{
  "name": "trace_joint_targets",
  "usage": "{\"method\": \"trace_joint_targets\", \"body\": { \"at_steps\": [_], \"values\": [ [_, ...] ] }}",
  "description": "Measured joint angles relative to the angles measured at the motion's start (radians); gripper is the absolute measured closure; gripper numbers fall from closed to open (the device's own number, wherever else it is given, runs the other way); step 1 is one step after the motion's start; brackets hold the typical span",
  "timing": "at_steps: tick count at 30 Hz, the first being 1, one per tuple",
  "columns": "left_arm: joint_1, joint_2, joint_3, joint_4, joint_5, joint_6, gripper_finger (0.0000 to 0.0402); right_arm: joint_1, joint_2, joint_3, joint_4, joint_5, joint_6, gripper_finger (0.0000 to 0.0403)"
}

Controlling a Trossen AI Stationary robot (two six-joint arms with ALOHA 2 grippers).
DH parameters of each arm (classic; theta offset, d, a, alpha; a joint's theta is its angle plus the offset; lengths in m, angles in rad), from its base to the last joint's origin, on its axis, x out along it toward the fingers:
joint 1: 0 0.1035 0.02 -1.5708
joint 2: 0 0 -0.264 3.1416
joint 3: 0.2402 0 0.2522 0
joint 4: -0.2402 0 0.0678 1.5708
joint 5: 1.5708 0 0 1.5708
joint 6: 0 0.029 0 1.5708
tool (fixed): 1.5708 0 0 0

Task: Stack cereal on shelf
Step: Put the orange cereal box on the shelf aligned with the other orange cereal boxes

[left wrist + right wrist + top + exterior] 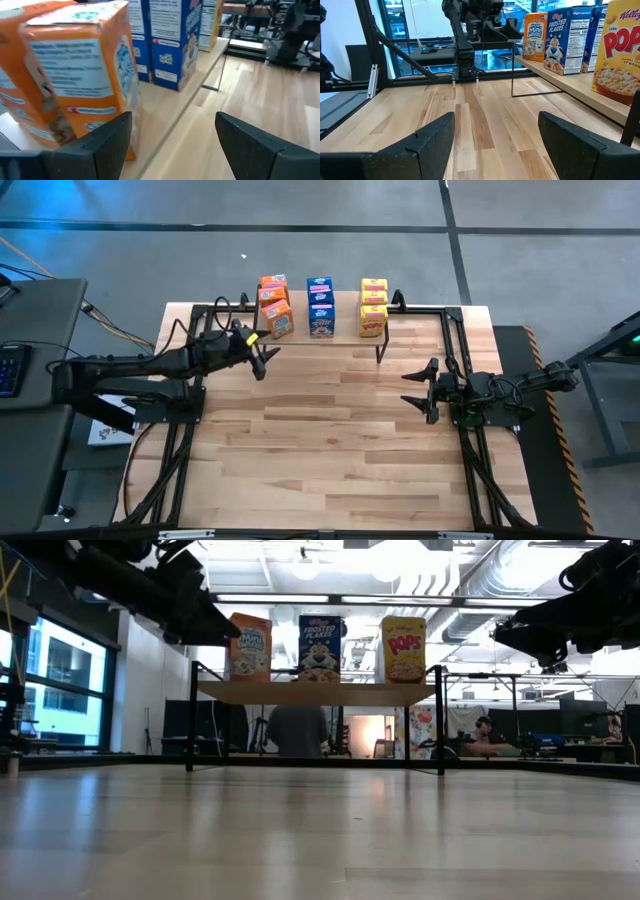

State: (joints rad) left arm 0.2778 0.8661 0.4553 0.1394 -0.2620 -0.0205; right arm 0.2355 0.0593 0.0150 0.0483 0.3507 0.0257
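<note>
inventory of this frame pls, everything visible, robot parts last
orange cereal boxes: three, orange-red, shelf's left end, front one askew
blue cereal boxes: three, blue, shelf middle
yellow cereal boxes: three, yellow, shelf's right end
shelf: one, light wood on black legs, table's far edge
table: one, light wood
keyboard: one, dark, side desk at left
people: at least two, room behind
left gripper: open, beside front orange box
right gripper: open, over table, right side

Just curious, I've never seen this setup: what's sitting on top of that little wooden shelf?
On the low light-wood shelf stand small cardboard cereal boxes in three rows: orange, blue and yellow. From table level only the front box of each row shows; the others hide behind.
</note>
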Motion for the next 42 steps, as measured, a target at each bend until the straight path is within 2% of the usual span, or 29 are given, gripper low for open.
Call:
{"method": "trace_joint_targets", "body": {
  "at_steps": [8, 22, 42],
  "values": [
    [-0.087, 0.016, 0.0, 0.051, -0.063, 0.0, 0.0123, 0.0, 0.0, 0.0, 0.0, 0.0, 0.0, 0.0123],
    [-0.052, 0.132, 0.0, 0.207, -0.033, 0.031, 0.0123, 0.0, 0.0, 0.0, 0.0, 0.004, 0.0, 0.0123],
    [-0.041, 0.133, 0.0, 0.146, -0.197, 0.021, 0.0123, 0.0, 0.0, 0.0, 0.0, 0.003, 0.0, 0.0123]
  ]
}}
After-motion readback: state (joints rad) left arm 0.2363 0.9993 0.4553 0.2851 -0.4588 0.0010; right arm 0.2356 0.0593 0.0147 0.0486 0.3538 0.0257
